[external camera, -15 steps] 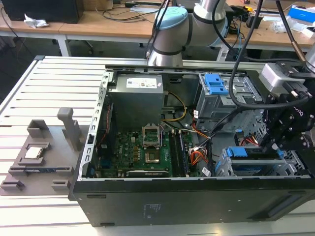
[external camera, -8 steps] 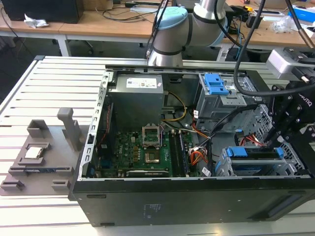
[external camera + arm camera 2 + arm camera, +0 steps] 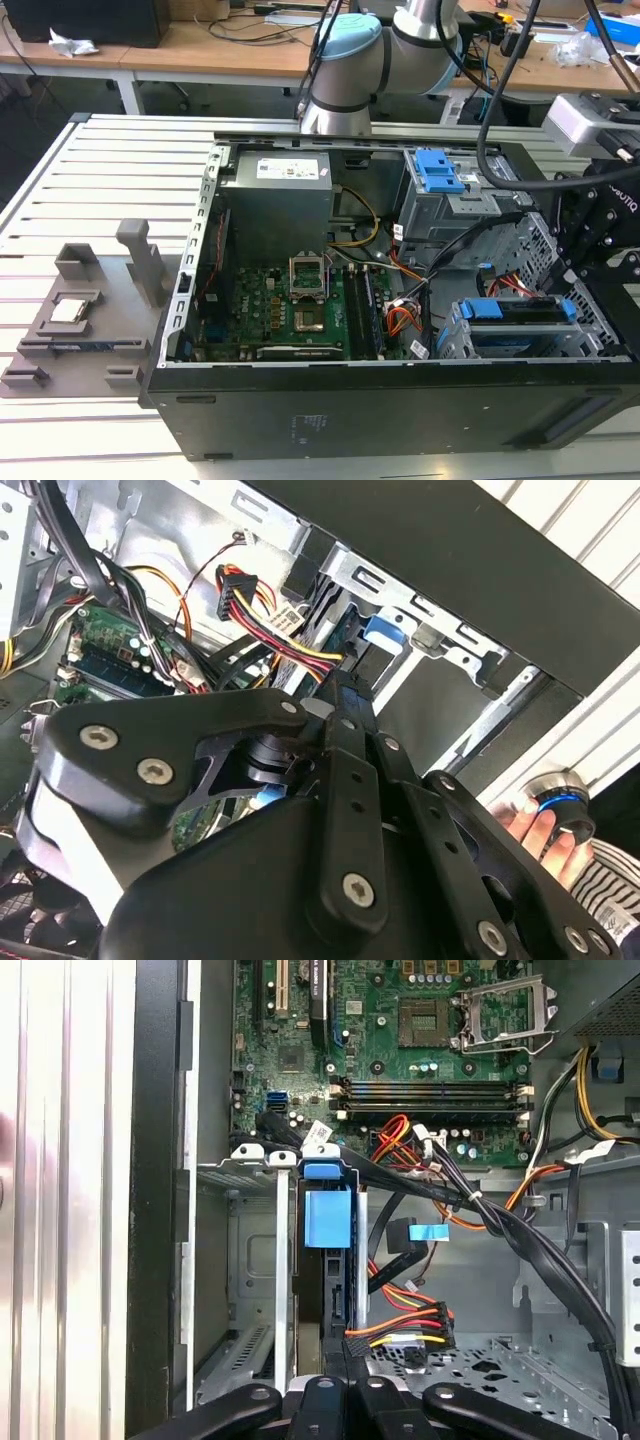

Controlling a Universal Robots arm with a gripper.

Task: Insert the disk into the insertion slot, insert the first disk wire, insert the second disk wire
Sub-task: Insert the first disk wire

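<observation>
A: Where does the disk [image 3: 515, 322] sit?

B: In the insertion slot [image 3: 452, 338], the low perforated cage at the front corner of the computer case [image 3: 350, 410], toward the exterior view's right. Its blue carrier runs level with the cage walls, so it looks seated or nearly so.

A: And the claw [image 3: 350, 1385]?

B: Pressed together, with nothing visibly held. In the first wrist view its tips point straight along the disk's edge at the near end, and a blue tab marks the far end. Whether they touch the disk cannot be told.

A: What might go wrong?

B: Most likely the wires. A power connector [image 3: 400, 1338] on red, yellow and orange leads lies just beside the disk and near the tips. A black cable bundle [image 3: 520, 1250] crosses close by. A sideways drift of the arm could snag or drag them. A push off the disk's line could wedge the carrier askew against the cage wall.

A: Anything else?

B: A person's hand [image 3: 535, 832] rests just outside the case in the second wrist view. A wide swing would come near it.
</observation>
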